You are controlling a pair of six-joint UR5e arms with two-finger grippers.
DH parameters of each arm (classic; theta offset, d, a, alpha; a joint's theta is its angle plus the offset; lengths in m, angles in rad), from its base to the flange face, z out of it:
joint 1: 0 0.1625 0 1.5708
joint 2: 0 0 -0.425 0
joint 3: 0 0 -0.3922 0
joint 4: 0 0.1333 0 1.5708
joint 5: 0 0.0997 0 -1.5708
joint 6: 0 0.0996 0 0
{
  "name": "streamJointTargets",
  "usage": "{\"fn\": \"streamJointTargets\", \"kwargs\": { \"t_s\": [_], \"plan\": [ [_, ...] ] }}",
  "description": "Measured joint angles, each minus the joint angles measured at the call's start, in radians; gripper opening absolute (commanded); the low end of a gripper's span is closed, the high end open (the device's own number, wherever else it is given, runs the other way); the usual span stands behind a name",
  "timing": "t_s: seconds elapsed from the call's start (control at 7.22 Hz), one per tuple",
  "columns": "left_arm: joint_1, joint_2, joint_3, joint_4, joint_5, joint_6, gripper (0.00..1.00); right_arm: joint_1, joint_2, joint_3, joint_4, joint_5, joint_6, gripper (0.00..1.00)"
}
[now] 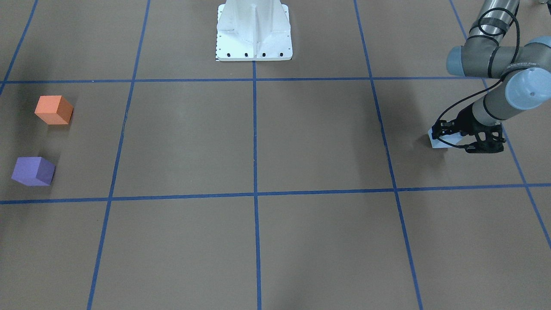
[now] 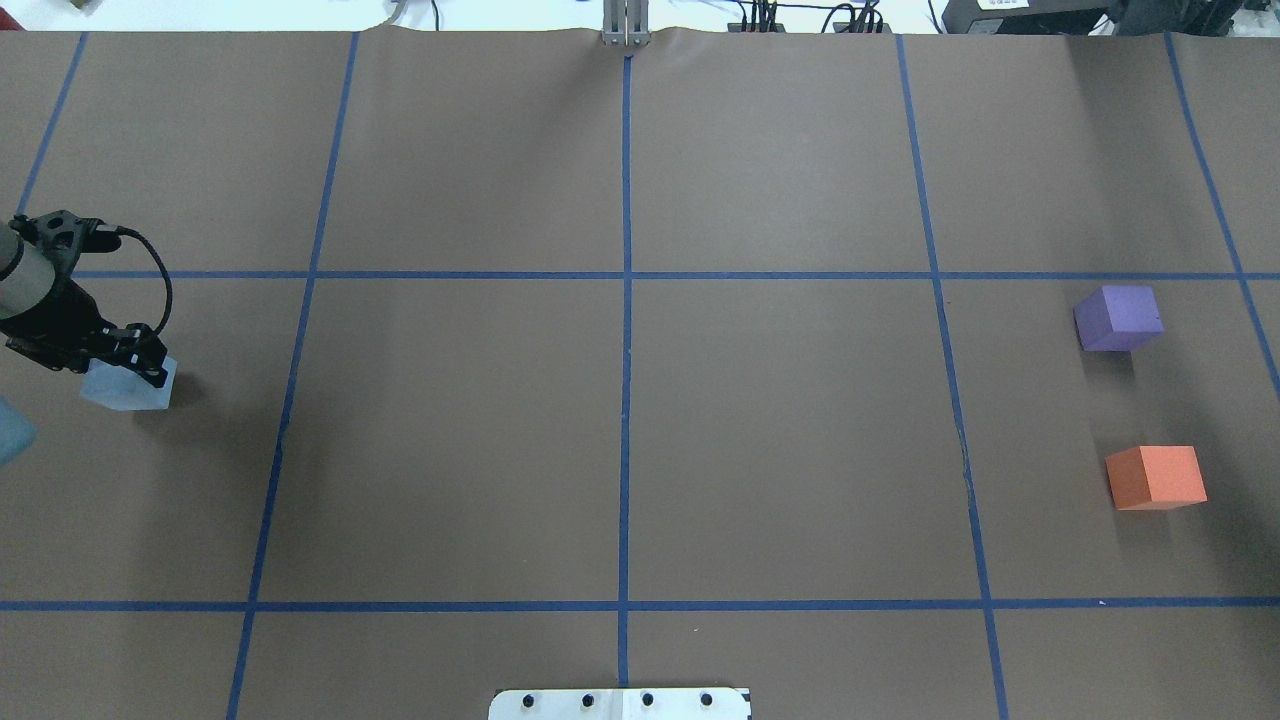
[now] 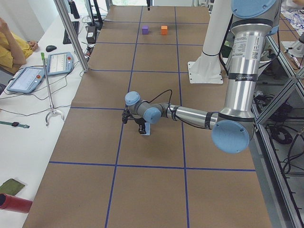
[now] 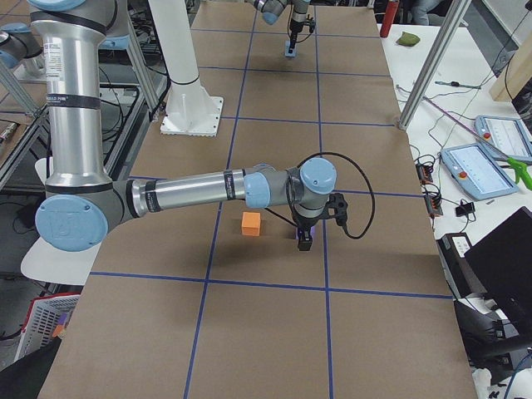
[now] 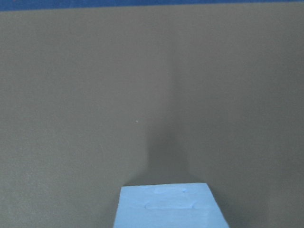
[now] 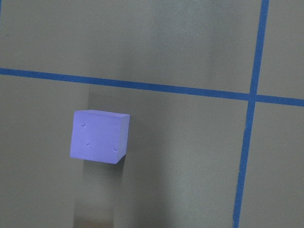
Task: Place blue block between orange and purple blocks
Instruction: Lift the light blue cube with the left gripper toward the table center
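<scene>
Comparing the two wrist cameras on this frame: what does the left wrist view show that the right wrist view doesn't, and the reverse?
Only the left wrist view shows the light blue foam block, cut off by the bottom edge, with a soft shadow stretching up from it. Only the right wrist view shows the purple foam cube, whole and standing apart from a crossing of blue tape lines. Both views share the brown paper table cover and some of that tape, which in the left wrist view is just a strip along the top edge.
</scene>
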Motion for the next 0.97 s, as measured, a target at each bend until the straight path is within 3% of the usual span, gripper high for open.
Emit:
{"fn": "streamJointTargets", "kwargs": {
  "t_s": [0.28, 0.42, 0.69, 0.97],
  "plan": [
    [0.073, -0.169, -0.101, 0.164, 0.001, -0.175, 0.00, -0.004, 0.000, 0.001, 0.001, 0.007, 0.000, 1.00],
    [0.158, -0.302, -0.091, 0.200, 0.008, -0.295, 0.00, -0.006, -0.001, -0.001, 0.002, 0.007, 0.001, 1.00],
    [0.286, -0.577, 0.040, 0.217, 0.066, -0.499, 0.00, -0.010, 0.001, 0.003, 0.003, 0.007, 0.002, 1.00],
    [0.387, -0.835, 0.275, 0.197, 0.194, -0.578, 0.00, -0.021, 0.000, 0.013, 0.004, 0.020, 0.003, 1.00]
  ]
}}
